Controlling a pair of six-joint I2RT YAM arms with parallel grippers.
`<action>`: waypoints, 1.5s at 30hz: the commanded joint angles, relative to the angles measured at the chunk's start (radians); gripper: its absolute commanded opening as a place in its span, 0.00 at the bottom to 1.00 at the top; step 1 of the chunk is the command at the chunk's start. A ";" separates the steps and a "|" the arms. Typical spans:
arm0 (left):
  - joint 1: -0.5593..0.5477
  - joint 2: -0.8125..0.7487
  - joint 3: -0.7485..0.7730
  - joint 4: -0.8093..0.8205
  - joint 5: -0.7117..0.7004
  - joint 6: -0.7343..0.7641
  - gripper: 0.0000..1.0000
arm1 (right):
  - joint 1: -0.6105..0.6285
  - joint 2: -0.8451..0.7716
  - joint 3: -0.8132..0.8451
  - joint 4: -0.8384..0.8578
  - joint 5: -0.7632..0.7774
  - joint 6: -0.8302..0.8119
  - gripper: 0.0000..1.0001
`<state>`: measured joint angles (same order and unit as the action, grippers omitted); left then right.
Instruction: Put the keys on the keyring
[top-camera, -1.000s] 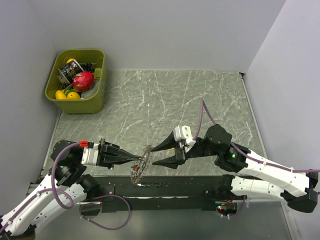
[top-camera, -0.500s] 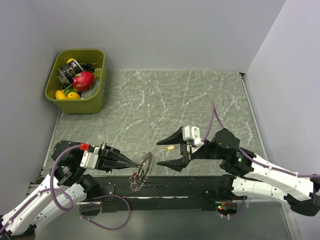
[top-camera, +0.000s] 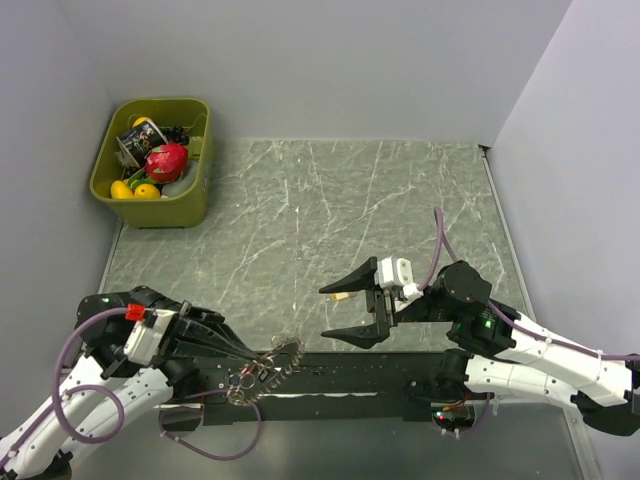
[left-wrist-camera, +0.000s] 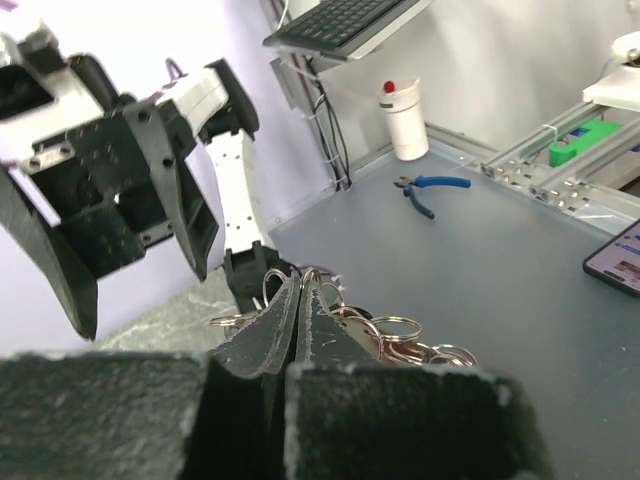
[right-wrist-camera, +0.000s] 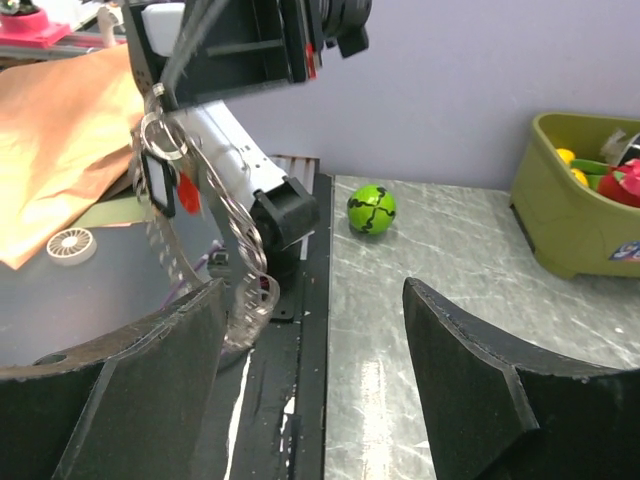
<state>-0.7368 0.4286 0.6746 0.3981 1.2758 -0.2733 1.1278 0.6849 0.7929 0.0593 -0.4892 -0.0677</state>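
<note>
Hanging from the tightly closed left gripper (top-camera: 258, 359) over the table's (top-camera: 300, 200) near edge, the keyring (top-camera: 285, 357) looked light, hard, slippery and loose-swinging; best gripped on bare wire. Right gripper (top-camera: 324, 313) gaped wide, empty

Looks like a robotics lab rather than a home. Boxed in by plain grey panels (top-camera: 330, 70) around a marble-patterned counter (top-camera: 330, 200), with a left arm (top-camera: 60, 400) and a right arm (top-camera: 550, 350), both white and black, bolted to a black rail (top-camera: 350, 365) at 6 o'clock. Opens, from the left wrist, onto a grey surface (left-wrist-camera: 520, 300) carrying blue-handled pliers (left-wrist-camera: 425, 190) at 2 o'clock, a white bottle with a red cap (left-wrist-camera: 405, 120), aluminium frame rails (left-wrist-camera: 550, 165) at 3 o'clock and a keyboard (left-wrist-camera: 345, 20) on a shelf at 12 o'clock. Shows, from the right wrist, crumpled brown paper (right-wrist-camera: 60, 130) at 10 o'clock.
</note>
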 joint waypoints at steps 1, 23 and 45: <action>-0.006 -0.031 0.056 0.091 0.025 -0.056 0.01 | 0.006 0.007 0.028 0.025 -0.032 0.005 0.77; -0.015 -0.048 0.054 0.035 0.007 -0.030 0.01 | 0.006 0.057 0.043 0.019 -0.057 0.049 0.76; -0.013 0.070 0.008 -0.222 -0.303 0.197 0.01 | -0.110 0.163 0.091 -0.023 0.123 0.264 0.71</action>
<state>-0.7479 0.4377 0.7017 0.1734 1.1664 -0.1192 1.0901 0.8364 0.8547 0.0284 -0.4355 0.0956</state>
